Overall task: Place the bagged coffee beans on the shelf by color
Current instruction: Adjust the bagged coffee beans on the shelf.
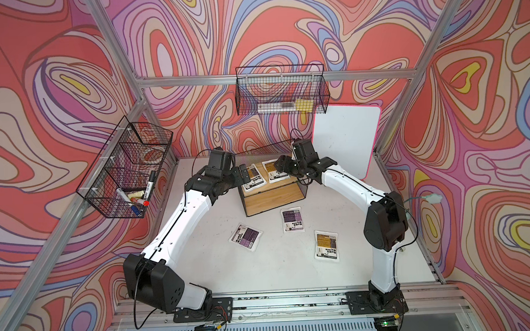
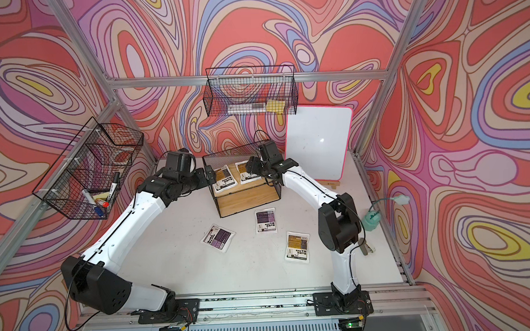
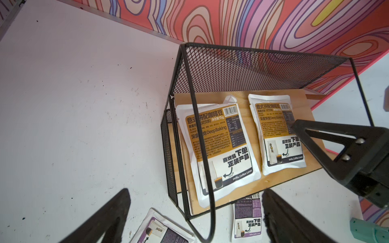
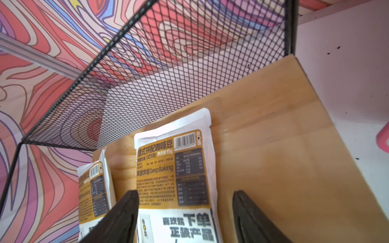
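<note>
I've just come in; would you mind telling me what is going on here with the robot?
The two-armed robot is sorting coffee pouches onto the shelf by colour. The left yellow pouch and the right yellow pouch lie side by side on its top board. The right claw hangs open over the right one; the left claw is open at the shelf's left side, holding nothing. Two purple pouches and a third yellow pouch lie on the table.
</note>
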